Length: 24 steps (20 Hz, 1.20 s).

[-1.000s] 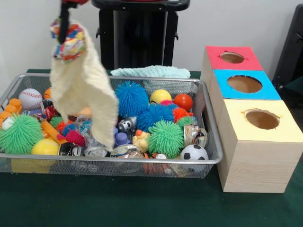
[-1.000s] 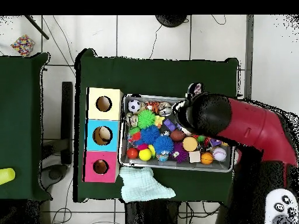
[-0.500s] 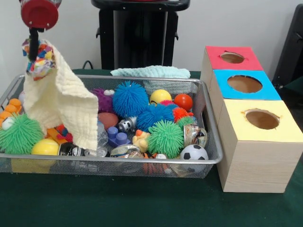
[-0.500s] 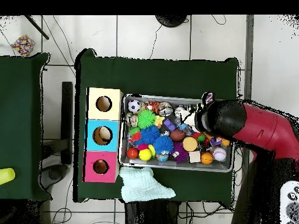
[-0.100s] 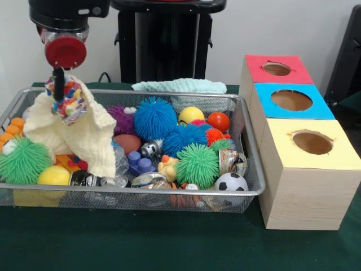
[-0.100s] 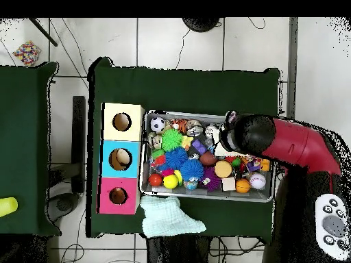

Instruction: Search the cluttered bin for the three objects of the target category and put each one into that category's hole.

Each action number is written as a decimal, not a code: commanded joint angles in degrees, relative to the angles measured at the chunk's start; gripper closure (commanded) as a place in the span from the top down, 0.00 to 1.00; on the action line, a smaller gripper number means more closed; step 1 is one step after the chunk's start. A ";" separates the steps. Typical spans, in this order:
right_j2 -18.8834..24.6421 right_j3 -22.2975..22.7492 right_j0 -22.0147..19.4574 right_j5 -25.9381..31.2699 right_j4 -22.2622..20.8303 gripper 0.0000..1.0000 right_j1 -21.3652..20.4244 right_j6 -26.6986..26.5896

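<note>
Cloth [image 5: 73,132] lowered onto bin [image 5: 248,164] clutter, tool [image 5: 58,90] pinching it; green tablecloth [image 5: 169,243], tiled floor [image 6: 171,41].

A cream cloth [image 5: 73,138] with a multicoloured patch hangs bunched over the left end of the wire bin [image 5: 248,169], its lower folds draped on the toys beneath.

The arm [image 6: 295,144] enters from the right of the overhead frame, red with a black wrist, reaching left. In the front view the gripper [image 5: 58,84] hangs at upper left beneath a red disc [image 5: 65,53], its dark fingers [image 5: 58,79] pointing straight down, clamped on a cloth [image 5: 76,135].
</note>
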 commanded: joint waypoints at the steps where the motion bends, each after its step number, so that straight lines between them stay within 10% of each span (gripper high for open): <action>1: 6.73 -0.57 -1.27 0.98 -2.62 1.00 2.76 -12.82; 24: 6.29 6.79 4.13 2.48 4.99 1.00 -1.22 0.80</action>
